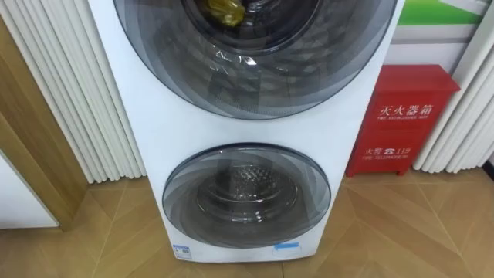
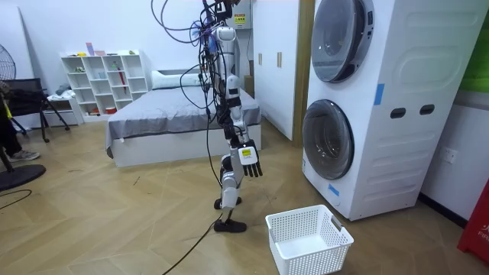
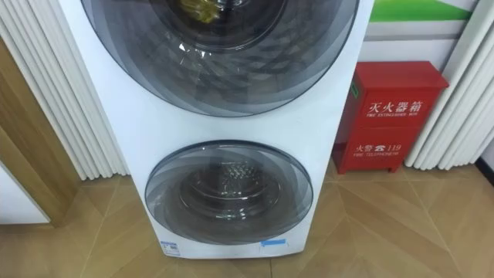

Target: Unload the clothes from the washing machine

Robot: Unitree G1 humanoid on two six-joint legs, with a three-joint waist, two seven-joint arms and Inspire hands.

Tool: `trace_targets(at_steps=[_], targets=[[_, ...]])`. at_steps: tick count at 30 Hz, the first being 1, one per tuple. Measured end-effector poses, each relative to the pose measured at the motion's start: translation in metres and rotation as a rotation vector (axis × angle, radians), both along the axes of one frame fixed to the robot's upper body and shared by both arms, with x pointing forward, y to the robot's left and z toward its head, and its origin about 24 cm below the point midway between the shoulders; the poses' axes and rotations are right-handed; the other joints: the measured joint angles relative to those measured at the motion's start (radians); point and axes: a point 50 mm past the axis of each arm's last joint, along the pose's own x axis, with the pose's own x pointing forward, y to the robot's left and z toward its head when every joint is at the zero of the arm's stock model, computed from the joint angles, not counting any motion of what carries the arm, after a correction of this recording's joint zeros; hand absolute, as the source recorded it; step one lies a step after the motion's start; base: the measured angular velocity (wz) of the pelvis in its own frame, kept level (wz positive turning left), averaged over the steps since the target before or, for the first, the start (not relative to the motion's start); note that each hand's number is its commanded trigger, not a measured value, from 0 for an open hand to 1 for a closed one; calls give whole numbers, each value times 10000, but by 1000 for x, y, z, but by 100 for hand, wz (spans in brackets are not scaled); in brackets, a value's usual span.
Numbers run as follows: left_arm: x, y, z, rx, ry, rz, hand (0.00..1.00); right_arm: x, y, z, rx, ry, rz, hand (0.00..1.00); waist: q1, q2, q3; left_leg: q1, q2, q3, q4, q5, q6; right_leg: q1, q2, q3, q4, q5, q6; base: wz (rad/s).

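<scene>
The white stacked washing machine (image 1: 147, 116) (image 2: 416, 114) (image 3: 123, 116) stands right in front of me. Its upper round door (image 1: 255, 69) (image 3: 224, 69) is closed, and a yellow piece of clothing (image 1: 224, 9) (image 3: 197, 8) shows through the glass at the top edge. The lower door (image 1: 247, 194) (image 3: 229, 193) is closed too, with a bare metal drum behind it. In the room view I stand upright about a step from the machine, facing it. My right hand (image 2: 249, 161) hangs at my side with relaxed fingers, holding nothing.
A white plastic laundry basket (image 2: 309, 238) sits on the wooden floor off to my right, near the machine. A red fire-equipment box (image 1: 401, 120) (image 3: 386, 116) stands against the wall to the machine's right. White slatted panels (image 1: 69, 100) flank the machine. A bed (image 2: 176, 122) and shelves (image 2: 103, 80) lie behind me.
</scene>
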Motion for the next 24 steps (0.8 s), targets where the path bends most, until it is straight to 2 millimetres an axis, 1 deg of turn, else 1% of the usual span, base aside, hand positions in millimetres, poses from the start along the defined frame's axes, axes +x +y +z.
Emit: trace_targets(at_steps=[12,19,22,24], targets=[[0,0,0,-33,-22,-1,0,0,0,0,59,-11,-8,0,-2,4,0,-7,1,13,0,0,0,24,0,3,3,0,0,0],[2,-1,0,-348,-101,-310,0,2,0,0,208,-113,-30,0,-56,67,2,-42,1,-6,4,0,1,57,0,-6,1,0,0,0],[2,0,0,-483,-175,-361,0,9,0,1,322,-350,-93,0,-29,79,-14,-94,-3,-34,28,1,1,9,-9,-40,3,0,0,0],[3,0,0,-550,-242,-420,0,24,-1,4,331,-890,-258,0,-24,79,-14,-75,-9,-33,29,4,3,15,-14,-30,7,0,0,0]])
